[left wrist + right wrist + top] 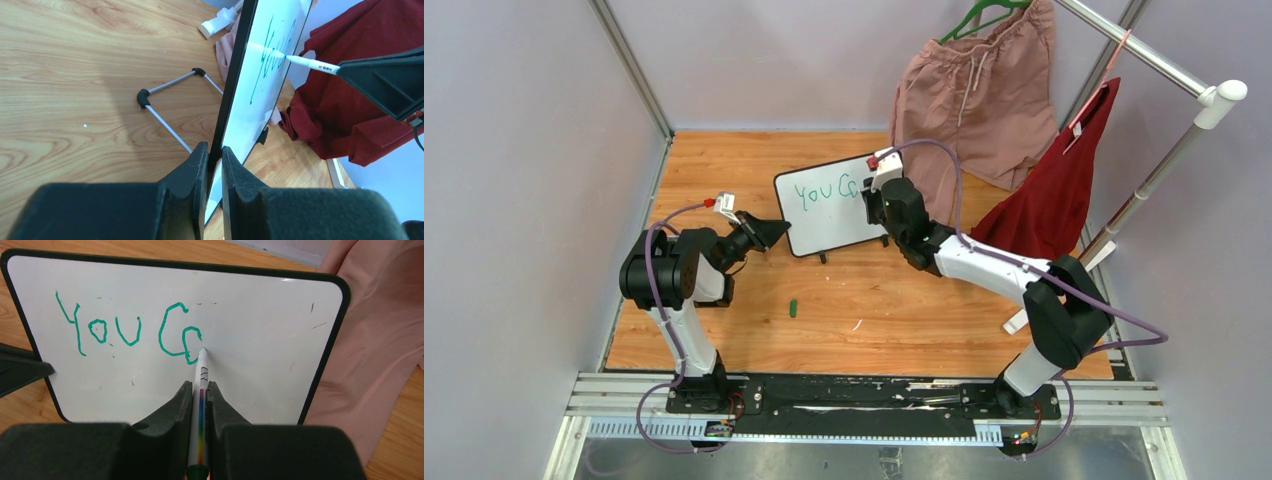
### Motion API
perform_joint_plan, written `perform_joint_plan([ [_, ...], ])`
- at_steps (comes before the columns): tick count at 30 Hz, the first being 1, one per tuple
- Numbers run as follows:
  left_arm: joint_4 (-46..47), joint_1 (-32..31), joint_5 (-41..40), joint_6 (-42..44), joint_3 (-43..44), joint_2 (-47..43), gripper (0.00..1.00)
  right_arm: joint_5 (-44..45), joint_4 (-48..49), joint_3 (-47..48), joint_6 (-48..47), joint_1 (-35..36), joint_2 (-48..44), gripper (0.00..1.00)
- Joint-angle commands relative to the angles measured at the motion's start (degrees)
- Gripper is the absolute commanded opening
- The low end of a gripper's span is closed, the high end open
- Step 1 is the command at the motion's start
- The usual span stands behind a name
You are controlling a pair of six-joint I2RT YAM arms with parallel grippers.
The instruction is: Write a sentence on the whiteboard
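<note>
1. Whiteboard (829, 205): stands tilted back on its wire stand (170, 105), far-middle of the wood counter (924, 320), face toward the arms. The sentence (130, 330) is only part done: green "You C" plus a half-formed letter.
2. Left claw (214, 150): clenched on the board's black frame at its left edge, one jaw on each side, off the writing.
3. Right claw (200, 387): clenched on the marker (202, 370) mid-barrel, w/ the tip touching the board at that half-formed letter.
4. Handling, my read: the board looks light, stiff and slick-faced, so pen pressure could push it back or skid its feet. Best hold is the frame edge, as now – never the face, since wet ink prob. smears. The marker is thin and smooth and may twist or slide in the jaws if pressed hard. A light touch seems right.
5. Surface: smooth wood-grain counter, likely little friction for the feet. A small green bit (793, 308) lies near the arms, prob. the cap.
6. Room: plain grey walls on three sides. A clothes rack (1164, 170) at right carries pink shorts (974, 100) and a red garment (1054, 190) – the shorts hang just behind the board's right edge.
</note>
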Motion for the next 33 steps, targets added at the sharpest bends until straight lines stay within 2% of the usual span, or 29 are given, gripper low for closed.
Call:
perform_joint_plan([
  [1,2.19,0.02,-1.06,1.27,-0.60,0.70,0.00,1.82,-0.07,2.78,-1.00,-1.08,-0.04,0.00],
  [11,2.19,-0.02,-1.00,1.27,-0.60,0.69,0.00,0.96,-0.20,4.30,-1.16,-1.23,0.72,0.00],
  [33,2.19,0.02,-1.09,1.27,-0.60,0.69,0.00,0.90,-0.99,0.78,-0.13,-1.22,0.95,0.00],
])
